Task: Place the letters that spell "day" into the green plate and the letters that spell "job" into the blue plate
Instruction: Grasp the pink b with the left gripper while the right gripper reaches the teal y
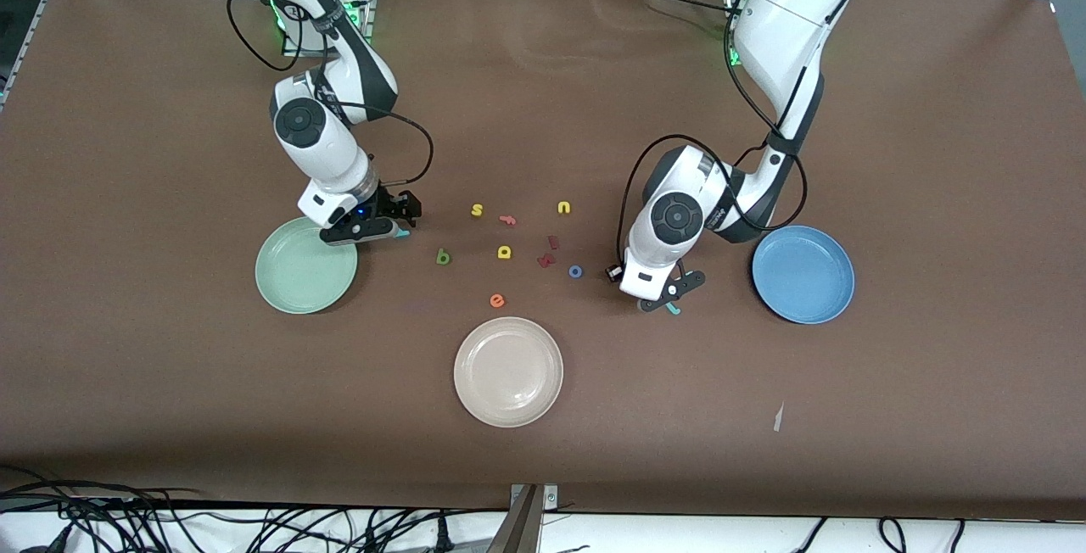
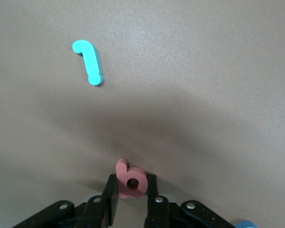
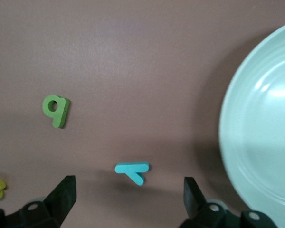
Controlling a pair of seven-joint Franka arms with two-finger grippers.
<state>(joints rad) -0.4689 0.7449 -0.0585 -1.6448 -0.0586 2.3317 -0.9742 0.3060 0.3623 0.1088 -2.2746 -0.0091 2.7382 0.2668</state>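
Teal y (image 3: 132, 170) between open claw (image 3: 128, 199) fingers; green plate (image 3: 242, 142) beside.

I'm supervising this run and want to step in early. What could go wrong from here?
The left gripper pinches the coral-red b by one end. Part of it sticks out past the fingertips, so it may twist or slip when lifted. The right gripper stands open over the teal y, close beside the green plate. One finger could bump the rim on descent.

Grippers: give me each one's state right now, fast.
Left gripper: fingers either side of the small coral-red letter b, not visibly shut.
Right gripper: open, holding nothing, over the small teal letter y.
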